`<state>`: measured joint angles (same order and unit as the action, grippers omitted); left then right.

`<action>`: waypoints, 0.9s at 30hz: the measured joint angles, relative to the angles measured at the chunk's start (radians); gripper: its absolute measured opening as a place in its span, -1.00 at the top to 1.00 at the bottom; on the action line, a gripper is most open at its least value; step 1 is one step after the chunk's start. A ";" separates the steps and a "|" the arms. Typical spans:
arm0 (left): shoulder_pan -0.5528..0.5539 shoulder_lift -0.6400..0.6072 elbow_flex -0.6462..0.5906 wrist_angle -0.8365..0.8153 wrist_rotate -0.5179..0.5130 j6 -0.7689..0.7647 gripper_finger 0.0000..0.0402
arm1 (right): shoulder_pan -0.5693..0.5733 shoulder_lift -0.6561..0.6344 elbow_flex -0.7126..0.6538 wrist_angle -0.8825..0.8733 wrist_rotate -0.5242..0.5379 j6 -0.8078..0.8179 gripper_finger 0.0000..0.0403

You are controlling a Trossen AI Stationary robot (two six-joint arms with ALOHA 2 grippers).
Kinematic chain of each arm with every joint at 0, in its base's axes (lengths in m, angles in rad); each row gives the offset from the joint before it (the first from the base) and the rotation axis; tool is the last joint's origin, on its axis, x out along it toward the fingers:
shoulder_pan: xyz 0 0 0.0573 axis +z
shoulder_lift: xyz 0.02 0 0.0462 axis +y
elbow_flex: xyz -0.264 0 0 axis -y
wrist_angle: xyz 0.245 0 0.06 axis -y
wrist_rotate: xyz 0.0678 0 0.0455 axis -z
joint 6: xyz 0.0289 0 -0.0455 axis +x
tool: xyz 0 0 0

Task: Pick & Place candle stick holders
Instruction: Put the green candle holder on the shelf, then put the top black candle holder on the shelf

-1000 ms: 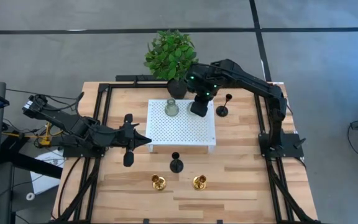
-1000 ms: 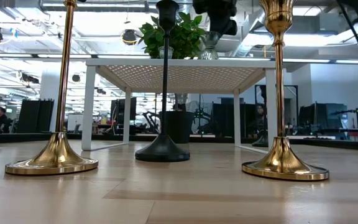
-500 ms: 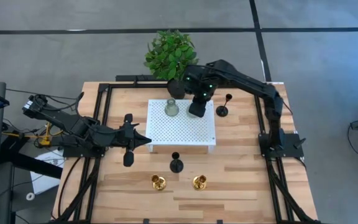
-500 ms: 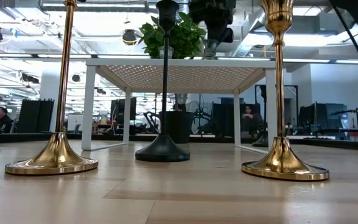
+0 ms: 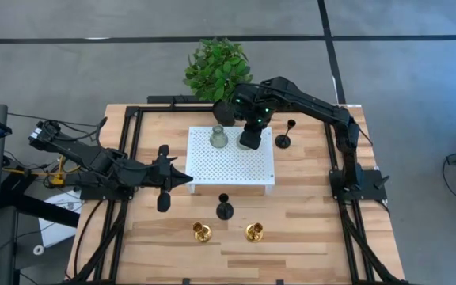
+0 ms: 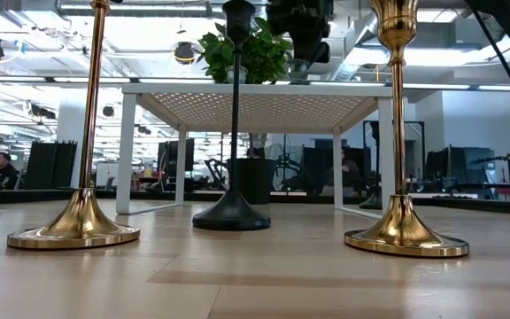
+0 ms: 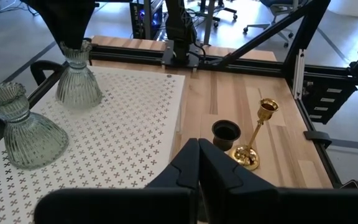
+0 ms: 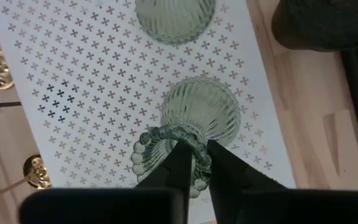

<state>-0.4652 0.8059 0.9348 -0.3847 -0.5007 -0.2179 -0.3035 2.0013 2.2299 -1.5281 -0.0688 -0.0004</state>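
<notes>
My right gripper is above the white perforated platform, shut on a grey-green bulbous holder. The second grey-green holder stands on its base on the platform beside it. One black holder stands on the table in front of the platform and another to its right. Two gold holders stand near the front edge. My left gripper is shut and empty at the platform's left side. My right gripper has the grey-green holder by its scalloped top rim. One finger is inside the mouth and the other outside. The fingers point down from above. The holder is upright, its base on or just above the platform; I cannot tell which.
A green plant in a black pot stands at the table's far edge, just behind the platform. Black frame rails run along the table's left and right sides. There is bare wood between the platform and the gold holders.
My right gripper has gone a little toward the table's left edge over the platform and slightly down, carrying the grey-green holder upright toward the other grey-green holder.
</notes>
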 joint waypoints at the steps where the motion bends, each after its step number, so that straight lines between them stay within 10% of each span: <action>1: 0.000 0.000 0.000 0.000 0.000 0.000 0.99 | 0.000 0.001 0.000 0.003 0.003 0.000 0.74; 12: 0.000 0.000 0.000 0.000 0.000 0.000 0.99 | 0.000 -0.009 0.009 -0.013 0.052 -0.009 0.30; 27: 0.000 0.000 0.000 0.000 0.000 0.000 0.99 | 0.037 -0.168 0.106 -0.039 0.045 0.032 0.57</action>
<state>-0.4652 0.8059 0.9344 -0.3846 -0.5007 -0.2180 -0.2664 1.8328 2.3363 -1.5675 -0.0242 0.0318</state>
